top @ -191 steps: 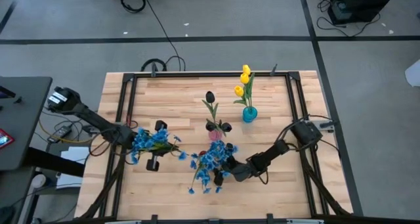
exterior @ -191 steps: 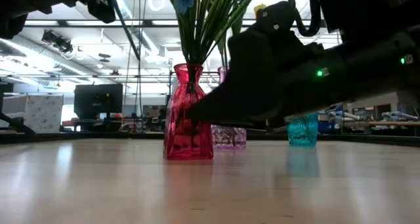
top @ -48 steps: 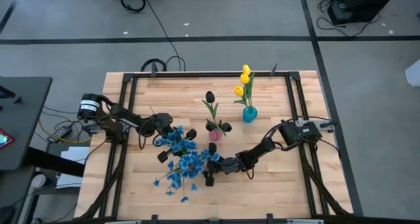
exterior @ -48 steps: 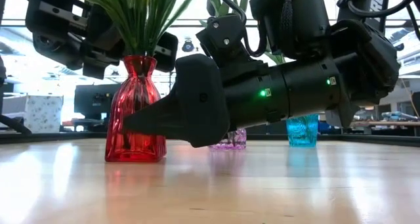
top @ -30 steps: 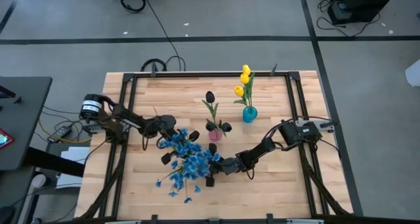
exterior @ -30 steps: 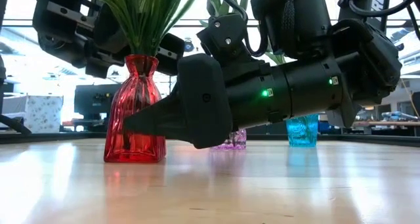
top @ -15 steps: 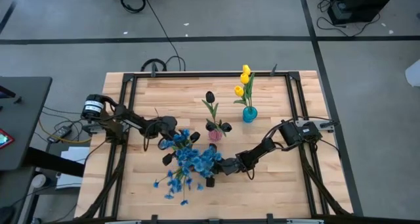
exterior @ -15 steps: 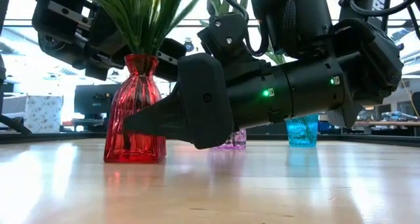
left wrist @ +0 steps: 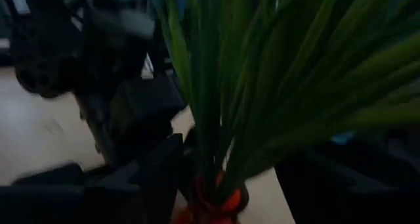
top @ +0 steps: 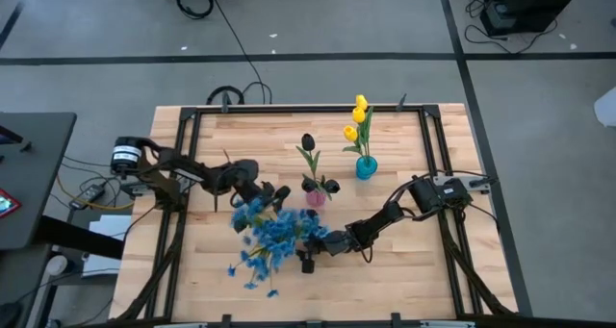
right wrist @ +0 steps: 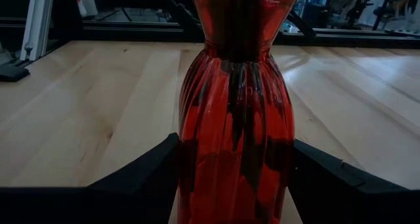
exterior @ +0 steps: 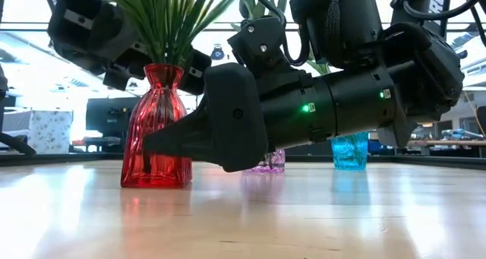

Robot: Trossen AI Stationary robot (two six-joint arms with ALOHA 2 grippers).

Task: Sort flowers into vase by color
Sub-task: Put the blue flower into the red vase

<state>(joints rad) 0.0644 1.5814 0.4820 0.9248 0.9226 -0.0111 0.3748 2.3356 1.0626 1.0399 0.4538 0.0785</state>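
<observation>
A red glass vase (exterior: 156, 137) stands on its base on the wooden table and holds a bunch of blue flowers (top: 274, 234). Their green stems (left wrist: 216, 106) rise from its neck; in the high view the blossoms hide the vase. My right gripper (right wrist: 236, 178) is shut on the vase, low at the table. My left gripper (top: 269, 191) is open above the vase mouth, a finger on either side of the stems; whether it touches them I cannot tell. Dark tulips (top: 308, 141) stand in a pink vase (top: 316, 197), yellow tulips (top: 358, 116) in a teal vase (top: 366, 166). My right gripper pinches the red vase's belly (right wrist: 190, 165) between its two fingers, one on each side wall. The fingers (exterior: 163, 141) lie level, coming from the table's right side just above the tabletop. The vase stands upright with its base on the table.
The pink vase (exterior: 266, 160) and teal vase (exterior: 349, 151) stand behind the red one, toward the far edge. A dark metal frame (top: 183, 155) runs along the table's sides. Bare wood (top: 404, 280) lies toward the near right.
My left gripper has opened around the stems above the red vase and come down. The blue blossoms have shifted slightly over the vase. The vase and my right gripper have moved a short way across the table.
</observation>
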